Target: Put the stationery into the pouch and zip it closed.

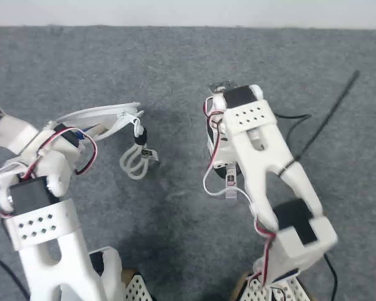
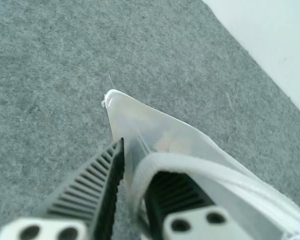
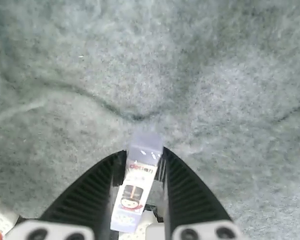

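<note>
A translucent white pouch point(image 1: 100, 116) with a white zipper edge is held up above the grey carpet at the left. My left gripper point(image 1: 88, 133) is shut on the pouch's edge. In the left wrist view the black fingers point(image 2: 97, 185) pinch the pouch point(image 2: 160, 132) near its zipper band. A white looped cord point(image 1: 135, 160) trails from the pouch's end. My right gripper point(image 1: 224, 95) points down at the carpet in the middle. It is shut on a small eraser in a printed sleeve point(image 3: 138, 182), held roughly level above the carpet between the right gripper's point(image 3: 143, 152) fingers.
Grey carpet point(image 1: 175, 56) covers the table up to a pale wall at the far edge. A thin black cable point(image 1: 326, 119) runs diagonally at the right.
</note>
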Action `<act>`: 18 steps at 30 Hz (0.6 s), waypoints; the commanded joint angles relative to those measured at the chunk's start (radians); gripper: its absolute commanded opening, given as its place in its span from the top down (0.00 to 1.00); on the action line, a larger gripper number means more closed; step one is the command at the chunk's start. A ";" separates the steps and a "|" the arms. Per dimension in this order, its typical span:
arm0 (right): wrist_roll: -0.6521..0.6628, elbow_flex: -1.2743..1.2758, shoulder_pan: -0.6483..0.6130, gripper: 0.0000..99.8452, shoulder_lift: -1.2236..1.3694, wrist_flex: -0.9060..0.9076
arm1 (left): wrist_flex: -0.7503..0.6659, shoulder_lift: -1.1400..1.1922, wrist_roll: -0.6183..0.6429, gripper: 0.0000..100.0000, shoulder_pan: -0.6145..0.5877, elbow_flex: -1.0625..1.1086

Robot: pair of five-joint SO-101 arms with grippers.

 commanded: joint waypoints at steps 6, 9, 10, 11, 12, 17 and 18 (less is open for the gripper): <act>0.014 0.175 0.001 0.99 -0.387 -0.079 | -0.038 -0.046 0.014 0.99 0.000 -0.031; 0.014 0.212 0.001 0.99 -0.455 -0.104 | -0.038 -0.046 0.014 0.99 0.000 -0.031; 0.014 0.221 0.001 0.99 -0.472 -0.110 | -0.038 -0.046 0.014 0.99 0.000 -0.031; 0.014 0.232 0.001 0.99 -0.486 -0.117 | -0.038 -0.046 0.014 0.99 0.000 -0.031; 0.014 0.242 0.001 0.99 -0.501 -0.125 | -0.038 -0.046 0.014 0.99 0.000 -0.031; 0.012 0.290 -0.022 0.99 -0.570 -0.159 | -0.038 -0.046 0.014 0.99 0.002 -0.031; 0.012 0.298 -0.033 0.99 -0.588 -0.159 | -0.038 -0.046 0.014 0.99 0.002 -0.031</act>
